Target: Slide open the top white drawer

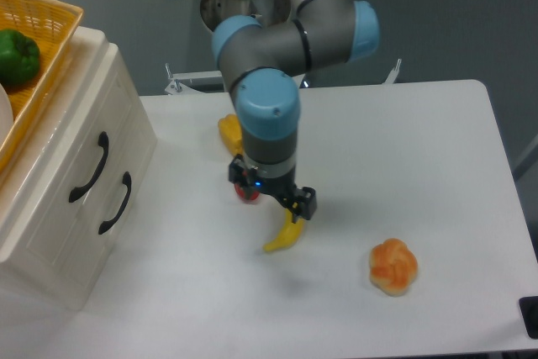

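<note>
The small cream-white cabinet (50, 233) stands at the left of the table, its front turned toward the arm. The top white drawer (74, 128) is shut flush; its curved black handle (89, 167) sits up and left of the lower drawer's handle (115, 203). The lower drawer is shut too. My gripper (271, 194) points down over the middle of the table, well right of the cabinet. Its fingers (304, 204) stand apart and look open and empty. It hangs just above a small yellow banana (284, 236) and a red object (246, 193).
A yellow wicker basket (52, 16) with a green pepper (17, 56) sits on top of the cabinet. A yellow item (229, 132) lies behind the arm. An orange bread roll (393, 266) lies at front right. A dark object (530, 317) shows at the right edge.
</note>
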